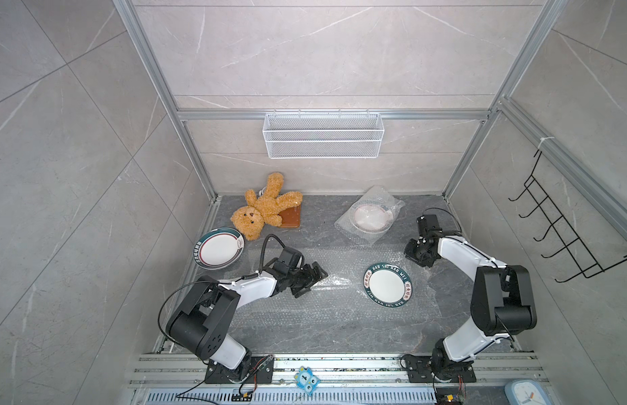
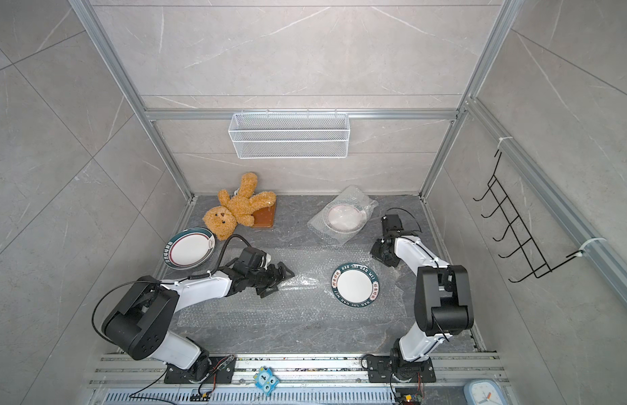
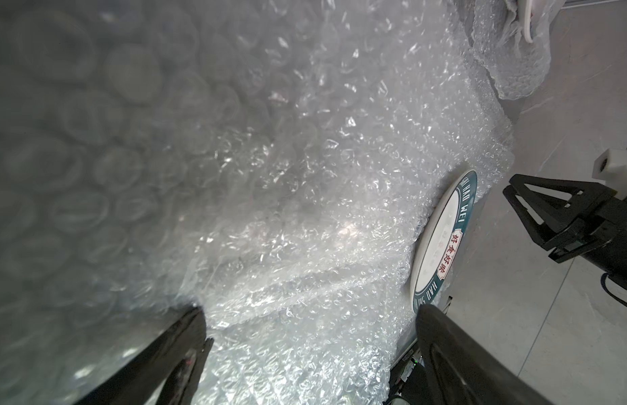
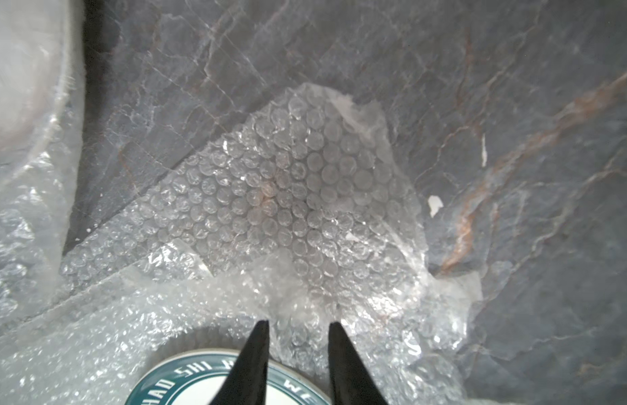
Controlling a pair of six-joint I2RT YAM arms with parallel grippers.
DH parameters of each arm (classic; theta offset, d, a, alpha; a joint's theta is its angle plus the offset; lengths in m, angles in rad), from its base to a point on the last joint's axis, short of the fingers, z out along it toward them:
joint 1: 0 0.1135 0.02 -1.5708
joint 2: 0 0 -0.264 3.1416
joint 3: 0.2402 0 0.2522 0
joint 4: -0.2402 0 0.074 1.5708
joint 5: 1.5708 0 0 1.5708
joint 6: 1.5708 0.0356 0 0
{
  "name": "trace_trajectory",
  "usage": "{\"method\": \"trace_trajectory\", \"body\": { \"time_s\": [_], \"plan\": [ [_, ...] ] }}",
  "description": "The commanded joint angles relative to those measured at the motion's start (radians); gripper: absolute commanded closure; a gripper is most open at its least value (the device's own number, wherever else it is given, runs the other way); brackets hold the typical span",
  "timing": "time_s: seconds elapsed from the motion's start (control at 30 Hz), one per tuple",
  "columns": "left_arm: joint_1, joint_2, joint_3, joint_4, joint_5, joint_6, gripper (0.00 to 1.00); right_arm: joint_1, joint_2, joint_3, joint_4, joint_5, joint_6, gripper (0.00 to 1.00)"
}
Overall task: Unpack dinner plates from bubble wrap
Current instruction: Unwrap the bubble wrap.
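Top views: three dinner plates (image 1: 387, 288); one inside bubble wrap (image 1: 378, 194).

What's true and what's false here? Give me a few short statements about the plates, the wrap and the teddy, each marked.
The teddy bear lies on a brown slab. True.
Every plate is unwrapped. False: the back plate is still inside bubble wrap.
The lettered plate rests on a flat bubble sheet. True.
The left tool holds a plate. False: it is open and empty, above the sheet.
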Motion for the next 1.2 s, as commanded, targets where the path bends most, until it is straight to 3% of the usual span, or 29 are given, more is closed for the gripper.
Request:
{"method": "trace_trajectory", "body": {
  "time_s": [0.0, 0.07, 0.23, 0.47, 0.73, 0.87, 1.07, 1.17],
  "plan": [
    [0.010, -0.047, -0.015, -0.109, -0.008, 0.057, 0.03, 0.003, -0.151, -0.024, -0.035, -0.014, -0.003, 0.58],
    [0.007, -0.093, -0.002, -0.112, 0.024, 0.087, 0.03, 0.001, -0.240, -0.072, -0.066, -0.041, 0.003, 0.55],
    [-0.097, -0.189, 0.076, -0.145, 0.037, 0.142, 0.00, 0.000, -0.446, -0.204, -0.104, -0.161, 0.002, 0.32],
    [-0.293, 0.032, 0.283, -0.087, 0.019, 0.129, 0.01, -0.006, -0.672, -0.341, -0.098, -0.314, 0.026, 0.00],
    [-0.315, 0.342, 0.474, -0.090, -0.041, 0.081, 0.16, -0.011, -0.739, -0.406, -0.078, -0.399, 0.066, 0.00],
    [-0.315, 0.440, 0.558, -0.082, 0.003, 0.094, 0.26, -0.011, -0.750, -0.449, -0.063, -0.463, 0.072, 0.00],
    [-0.316, 0.467, 0.570, -0.018, 0.051, 0.045, 0.43, -0.012, -0.754, -0.478, -0.073, -0.459, 0.057, 0.00],
    [-0.321, 0.403, 0.560, -0.102, -0.044, 0.060, 0.43, -0.013, -0.747, -0.460, -0.113, -0.399, 0.043, 0.00]
  ]
}}
